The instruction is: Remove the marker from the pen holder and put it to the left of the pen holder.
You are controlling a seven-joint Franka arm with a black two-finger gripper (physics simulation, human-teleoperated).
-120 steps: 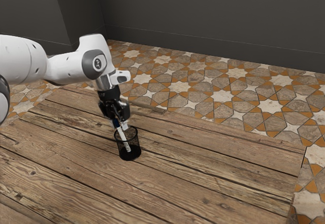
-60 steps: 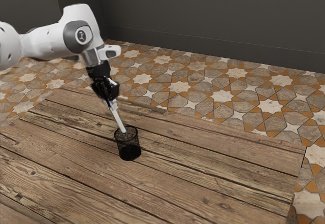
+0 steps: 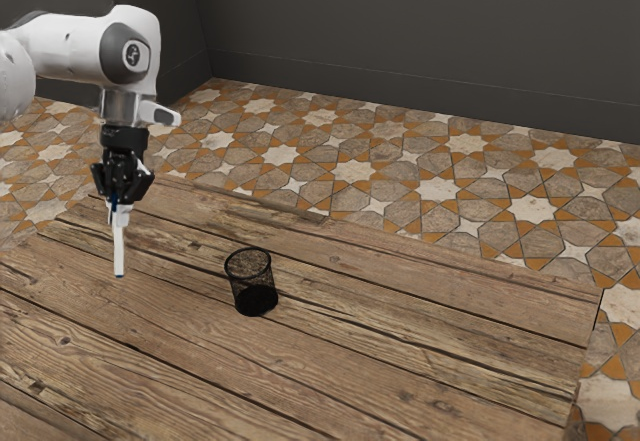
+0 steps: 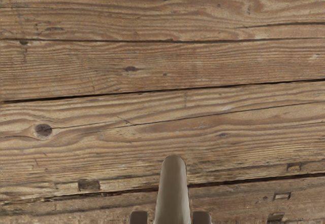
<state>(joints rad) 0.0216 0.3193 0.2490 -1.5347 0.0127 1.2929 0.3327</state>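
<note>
Exterior view: has just drawn the slim white, blue-tipped marker [image 3: 119,251] from the black mesh pen holder [image 3: 254,300] toward the exterior view's left, pinched upright in the black two-finger gripper [image 3: 121,213]; probably needs lowering. Below, weathered brown planks [image 3: 430,361]; beyond, star-patterned tiles [image 3: 350,171], dark grey wall [image 3: 400,41]. Wrist view: looks down at knotted grain.

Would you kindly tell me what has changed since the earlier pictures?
The marker has come out of the pen holder and moved toward the exterior view's left, turning from tilted to nearly upright. My gripper travelled with it, still shut on it. The pen holder stayed upright in its place on the table.
</note>
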